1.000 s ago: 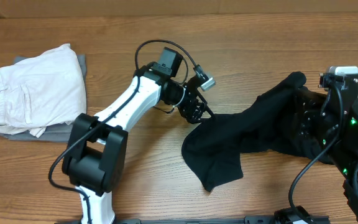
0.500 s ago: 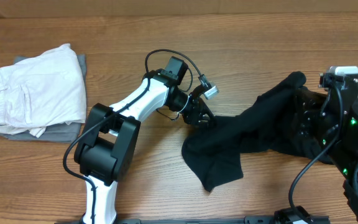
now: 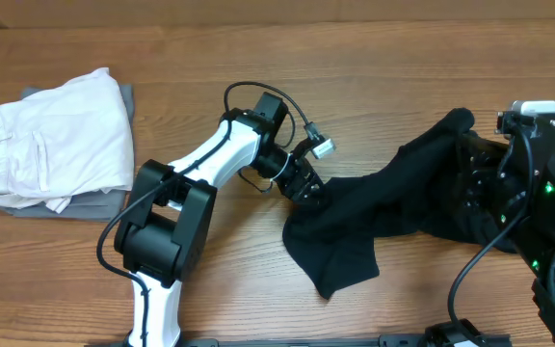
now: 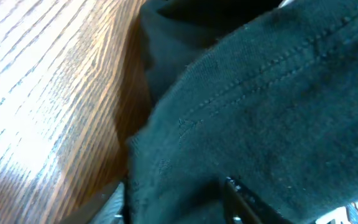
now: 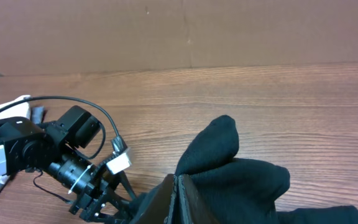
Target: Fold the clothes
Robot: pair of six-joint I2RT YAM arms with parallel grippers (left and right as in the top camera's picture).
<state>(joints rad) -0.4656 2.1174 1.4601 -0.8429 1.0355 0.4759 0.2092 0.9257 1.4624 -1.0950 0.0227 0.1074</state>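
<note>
Lying across the right half of the wooden table (image 3: 374, 58): black T-shirt (image 3: 374, 207), soft, creased and bunched. Its left end is spread flat near centre; its right end is lifted. Folded off-white pocketed garment (image 3: 56, 135) far left, well apart. At the right, the right gripper (image 5: 176, 198) is pinched closed on the lifted end. At the shirt's left edge, the left gripper (image 3: 303, 185) has fabric between its fingers; can't tell if it's clamped.
</note>
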